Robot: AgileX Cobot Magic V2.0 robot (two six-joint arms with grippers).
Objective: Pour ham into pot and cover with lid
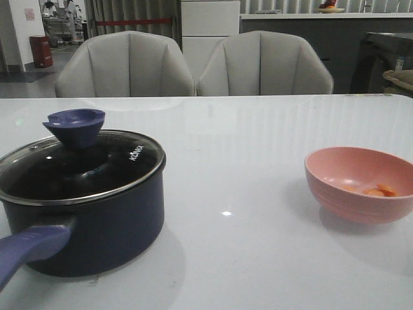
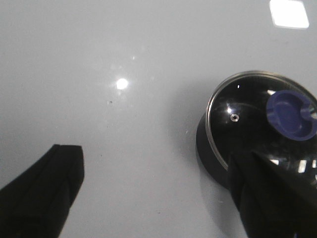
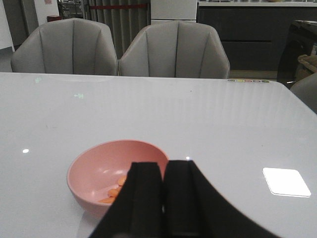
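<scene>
The dark navy pot (image 1: 97,226) stands at the front left of the table, its purple-blue handle (image 1: 29,248) pointing toward the near edge. The glass lid (image 1: 71,165) with its blue-purple knob (image 1: 75,124) rests on the pot. Orange-pink ham (image 1: 379,190) pieces lie in a pink bowl (image 1: 358,184) at the right. My left gripper (image 2: 158,198) hangs open above bare table, with the pot (image 2: 210,148) and lid (image 2: 247,114) beside one finger. My right gripper (image 3: 164,173) is shut and empty, just in front of the bowl (image 3: 96,171) with the ham (image 3: 115,191). Neither gripper shows in the front view.
The white glossy table (image 1: 245,181) runs back to two grey chairs (image 1: 126,68) along its far edge. Bright lamp reflections (image 3: 286,181) lie on the tabletop.
</scene>
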